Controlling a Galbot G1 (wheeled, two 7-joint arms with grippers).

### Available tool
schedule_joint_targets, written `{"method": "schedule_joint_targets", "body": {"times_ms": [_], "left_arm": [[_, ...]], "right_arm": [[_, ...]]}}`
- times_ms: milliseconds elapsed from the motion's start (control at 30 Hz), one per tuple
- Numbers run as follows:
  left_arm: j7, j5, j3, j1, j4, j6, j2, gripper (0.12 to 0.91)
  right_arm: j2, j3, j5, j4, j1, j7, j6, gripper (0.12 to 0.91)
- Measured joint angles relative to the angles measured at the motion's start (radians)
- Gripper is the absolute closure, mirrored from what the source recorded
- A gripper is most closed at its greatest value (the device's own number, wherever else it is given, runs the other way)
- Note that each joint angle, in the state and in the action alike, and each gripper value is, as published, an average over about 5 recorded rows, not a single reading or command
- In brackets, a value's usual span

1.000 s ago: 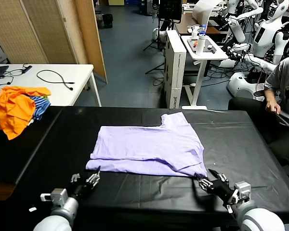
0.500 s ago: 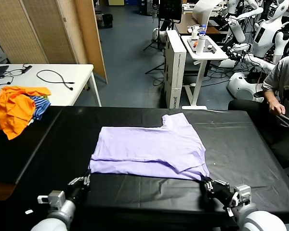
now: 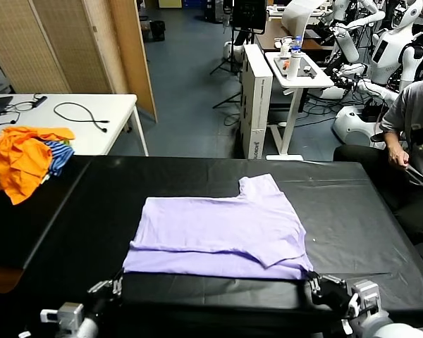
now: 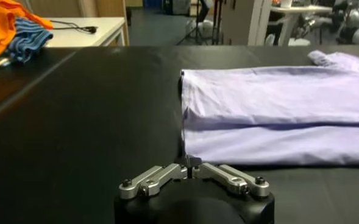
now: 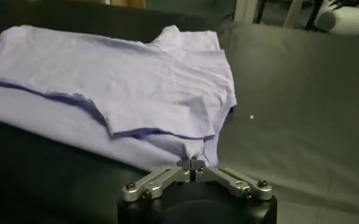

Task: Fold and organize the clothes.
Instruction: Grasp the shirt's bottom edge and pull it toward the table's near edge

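Lavender T-shirt [image 3: 218, 229] lay half-folded on the black table [image 3: 352, 211]; left gripper [image 4: 191, 172] and right gripper [image 5: 192, 165] each pinched a near hem corner, seemingly mid-fold; letting go of both came next.

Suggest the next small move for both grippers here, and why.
Probably let go of both near corners and leave them on the table. The left gripper and right gripper are each shut on a near corner of the T-shirt, which lies flat and part-folded at the near edge of the table.
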Motion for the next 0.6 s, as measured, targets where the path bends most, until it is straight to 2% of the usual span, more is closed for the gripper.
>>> {"method": "schedule_joint_targets", "body": {"times_ms": [67, 167, 267, 333, 400, 533, 600], "left_arm": [[-0.006, -0.001, -0.003, 0.010, -0.010, 0.006, -0.001, 0.885], [-0.023, -0.006, -0.002, 0.020, -0.028, 0.023, -0.005, 0.878], [-0.037, -0.011, -0.002, 0.025, -0.048, 0.039, -0.012, 0.783], [-0.036, -0.014, -0.007, 0.024, -0.058, 0.044, -0.017, 0.657], [-0.032, -0.022, -0.016, 0.018, -0.060, 0.046, -0.021, 0.543], [-0.019, -0.083, -0.049, -0.005, -0.061, 0.062, -0.021, 0.285], [-0.001, -0.118, -0.064, -0.025, -0.064, 0.072, -0.016, 0.198]], "right_arm": [[0.004, 0.008, -0.004, 0.015, -0.016, 0.000, -0.002, 0.750], [0.012, 0.025, -0.002, 0.044, -0.044, 0.002, -0.002, 0.580], [0.017, 0.051, 0.015, 0.079, -0.077, 0.005, -0.002, 0.391], [0.017, 0.075, 0.032, 0.104, -0.094, 0.006, -0.002, 0.263], [0.016, 0.100, 0.052, 0.122, -0.101, 0.006, -0.002, 0.174], [0.002, 0.131, 0.100, 0.123, -0.067, 0.008, -0.002, 0.122], [-0.010, 0.130, 0.115, 0.105, -0.022, 0.015, -0.002, 0.119]]}}
